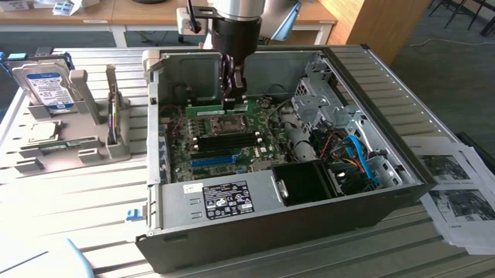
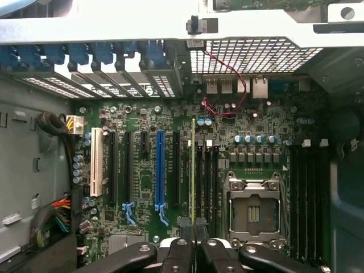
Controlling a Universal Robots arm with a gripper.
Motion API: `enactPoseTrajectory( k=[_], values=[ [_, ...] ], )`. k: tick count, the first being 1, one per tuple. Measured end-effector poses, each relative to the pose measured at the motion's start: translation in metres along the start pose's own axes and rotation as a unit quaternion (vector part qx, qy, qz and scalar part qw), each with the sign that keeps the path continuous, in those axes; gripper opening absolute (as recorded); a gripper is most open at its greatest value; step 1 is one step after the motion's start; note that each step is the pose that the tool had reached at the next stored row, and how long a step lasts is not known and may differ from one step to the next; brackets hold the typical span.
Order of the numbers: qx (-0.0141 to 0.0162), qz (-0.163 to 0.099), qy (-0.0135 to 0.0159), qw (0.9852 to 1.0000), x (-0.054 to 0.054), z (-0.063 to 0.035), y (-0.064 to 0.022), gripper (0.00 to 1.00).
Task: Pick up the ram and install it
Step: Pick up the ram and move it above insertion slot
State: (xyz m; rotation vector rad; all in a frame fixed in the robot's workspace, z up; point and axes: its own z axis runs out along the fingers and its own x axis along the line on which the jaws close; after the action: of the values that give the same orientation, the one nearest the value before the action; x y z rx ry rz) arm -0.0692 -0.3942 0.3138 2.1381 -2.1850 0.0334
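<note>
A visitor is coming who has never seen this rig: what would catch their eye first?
The open computer case sits mid-table, green motherboard bare. Over it the hand is shut on the ram, by the empty processor socket. At the exterior view's left a hard drive stands in a grey rack.

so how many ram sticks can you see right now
2. One ram stick is gripped in the jaws above the motherboard inside the case; the second ram stick lies in the grey holder at the exterior view's left. Others may be hidden.
</note>
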Motion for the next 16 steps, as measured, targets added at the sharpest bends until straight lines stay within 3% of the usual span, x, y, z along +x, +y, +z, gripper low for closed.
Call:
enactPoseTrajectory(
  k=[16],
  values=[
    [-0.0005, 0.007, -0.0003, 1.0, -0.002, 0.0202, -0.0009, 0.11]
  ],
)
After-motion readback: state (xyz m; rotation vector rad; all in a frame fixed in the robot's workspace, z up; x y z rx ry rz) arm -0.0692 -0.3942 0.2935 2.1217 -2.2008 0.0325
